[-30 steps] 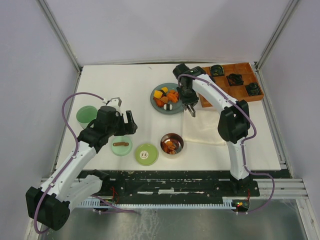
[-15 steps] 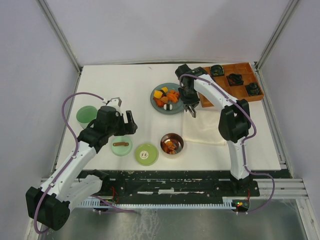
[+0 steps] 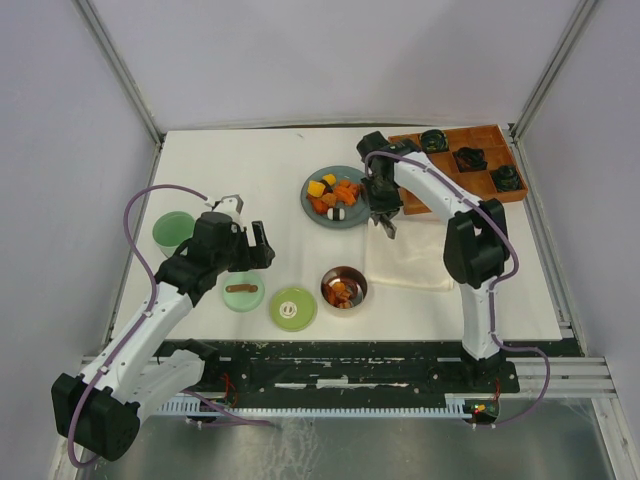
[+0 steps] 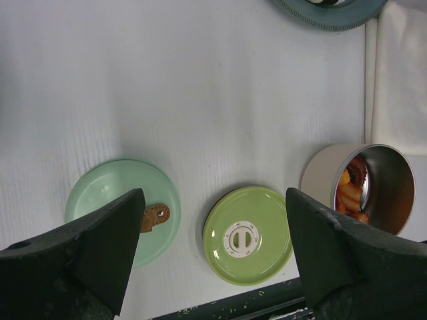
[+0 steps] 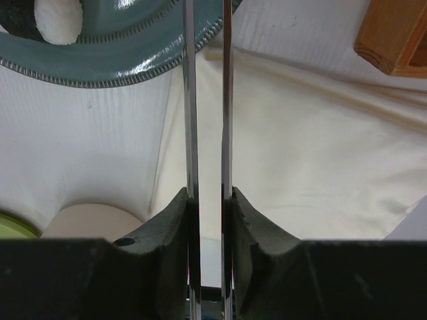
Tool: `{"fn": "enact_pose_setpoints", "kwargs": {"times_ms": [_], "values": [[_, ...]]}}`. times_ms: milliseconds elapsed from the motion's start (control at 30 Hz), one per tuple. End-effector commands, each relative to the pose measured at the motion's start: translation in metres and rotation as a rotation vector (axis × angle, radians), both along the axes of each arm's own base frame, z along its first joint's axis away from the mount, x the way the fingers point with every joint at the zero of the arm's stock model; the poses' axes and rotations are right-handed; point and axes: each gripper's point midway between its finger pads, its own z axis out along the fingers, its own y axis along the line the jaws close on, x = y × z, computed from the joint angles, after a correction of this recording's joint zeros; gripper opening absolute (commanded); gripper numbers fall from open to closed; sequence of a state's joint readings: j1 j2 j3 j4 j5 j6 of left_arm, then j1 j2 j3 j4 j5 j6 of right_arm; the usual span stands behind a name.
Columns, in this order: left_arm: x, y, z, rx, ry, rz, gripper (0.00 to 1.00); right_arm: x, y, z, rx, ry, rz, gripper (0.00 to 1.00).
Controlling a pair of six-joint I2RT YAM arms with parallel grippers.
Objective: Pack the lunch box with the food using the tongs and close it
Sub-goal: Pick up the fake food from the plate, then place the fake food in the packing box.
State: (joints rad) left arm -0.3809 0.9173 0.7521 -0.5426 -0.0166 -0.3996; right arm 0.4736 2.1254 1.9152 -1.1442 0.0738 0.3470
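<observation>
"Where have you got the tongs?"

"My right tool [image 5: 208, 200] is pinching the tongs [image 5: 191, 100], blades pressed almost parallel. They run over the edge of the cream cloth [image 5: 300, 153] and across the rim of the grey-blue plate [image 5: 113, 53]. I can't see the tips."

"And the left?"

"My left tool [image 4: 213, 200] hangs spread wide above the worktop [image 4: 167, 80], holding nothing. Under it lie the mint lid [image 4: 110, 190] and the lime-green lid [image 4: 248, 235]. The steel bowl [image 4: 383, 187] beside them has food [image 4: 348, 197] in it. The canister [image 3: 173, 233] stands lidless, far left."
</observation>
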Motion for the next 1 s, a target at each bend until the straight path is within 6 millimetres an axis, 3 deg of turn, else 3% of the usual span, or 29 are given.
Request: {"fn": "enact_pose_setpoints", "kwargs": {"times_ms": [0, 267, 500, 833, 967], "values": [[0.008, -0.002, 0.012, -0.030, -0.049, 0.015, 0.92, 0.005, -0.005, 0.060, 0.060, -0.178, -0.026, 0.28], [0.008, -0.002, 0.013, -0.032, -0.050, 0.014, 0.92, -0.046, -0.014, 0.088, 0.155, -0.185, -0.013, 0.28], [0.008, -0.003, 0.014, -0.035, -0.051, 0.010, 0.92, -0.107, 0.002, 0.103, 0.354, -0.119, 0.033, 0.28], [0.008, -0.004, 0.014, -0.038, -0.051, 0.007, 0.92, -0.229, 0.020, 0.101, 0.530, 0.053, 0.126, 0.30], [0.007, -0.004, 0.014, -0.038, -0.051, 0.007, 0.92, -0.261, 0.021, 0.089, 0.518, 0.124, 0.158, 0.31]]}}
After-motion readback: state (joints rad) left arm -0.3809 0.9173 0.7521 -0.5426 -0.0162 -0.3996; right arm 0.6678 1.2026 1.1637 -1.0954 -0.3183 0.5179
